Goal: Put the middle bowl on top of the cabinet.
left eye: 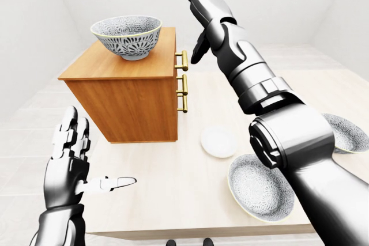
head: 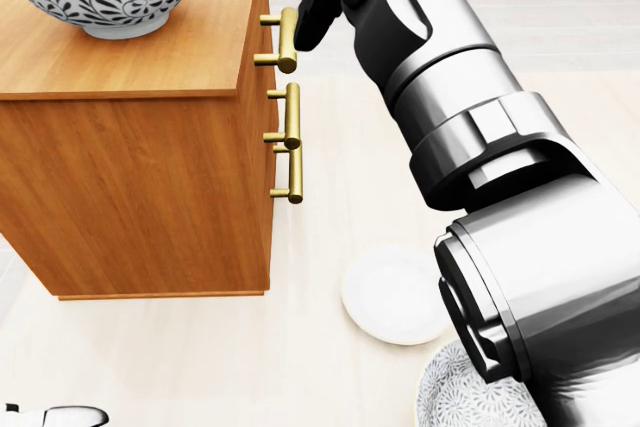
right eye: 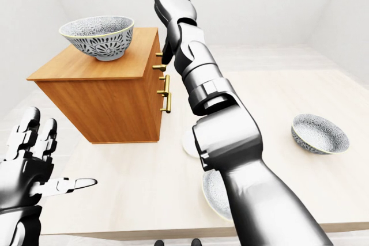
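A patterned grey-and-white bowl [left eye: 126, 37] stands upright on top of the wooden cabinet [left eye: 124, 93], near the middle. My right hand [left eye: 196, 18] is raised to the right of the bowl, above the cabinet's handle side. Its fingers are spread open, hold nothing and are clear of the bowl. My left hand [left eye: 92, 154] hovers open and empty at the lower left of the left-eye view, below the cabinet. My right arm crosses the middle of all three views.
Brass drawer handles [left eye: 183, 82] stick out of the cabinet's right face. On the pale table [left eye: 173, 200] lie a small white plate [left eye: 218, 140] and a patterned bowl [left eye: 259, 187], partly behind my arm. Another patterned bowl [right eye: 319, 133] lies far right.
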Robot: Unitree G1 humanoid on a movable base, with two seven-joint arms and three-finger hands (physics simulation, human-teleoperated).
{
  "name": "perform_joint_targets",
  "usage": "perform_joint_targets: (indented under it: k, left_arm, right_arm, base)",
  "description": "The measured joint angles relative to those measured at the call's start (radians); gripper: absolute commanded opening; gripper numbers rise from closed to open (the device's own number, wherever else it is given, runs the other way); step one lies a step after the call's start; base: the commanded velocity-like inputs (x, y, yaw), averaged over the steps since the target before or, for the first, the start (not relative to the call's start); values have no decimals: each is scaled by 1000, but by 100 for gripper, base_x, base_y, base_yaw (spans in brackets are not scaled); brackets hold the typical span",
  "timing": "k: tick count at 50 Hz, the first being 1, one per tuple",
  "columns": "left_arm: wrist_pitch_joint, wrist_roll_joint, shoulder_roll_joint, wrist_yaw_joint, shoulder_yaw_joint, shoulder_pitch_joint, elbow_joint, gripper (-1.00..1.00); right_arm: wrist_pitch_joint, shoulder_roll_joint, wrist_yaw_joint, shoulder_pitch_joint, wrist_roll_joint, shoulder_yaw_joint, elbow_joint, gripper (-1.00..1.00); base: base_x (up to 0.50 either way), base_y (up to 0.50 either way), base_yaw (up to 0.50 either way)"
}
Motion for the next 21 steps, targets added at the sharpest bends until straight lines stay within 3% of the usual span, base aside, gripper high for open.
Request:
perform_joint_targets:
  k: [21]
  left_arm:
    - [0, 6, 8, 14, -15, -1, -12, 100]
  right_arm:
    - [0, -43, -31, 34, -31, -4, 29, 100]
  base:
    - [0, 0, 0]
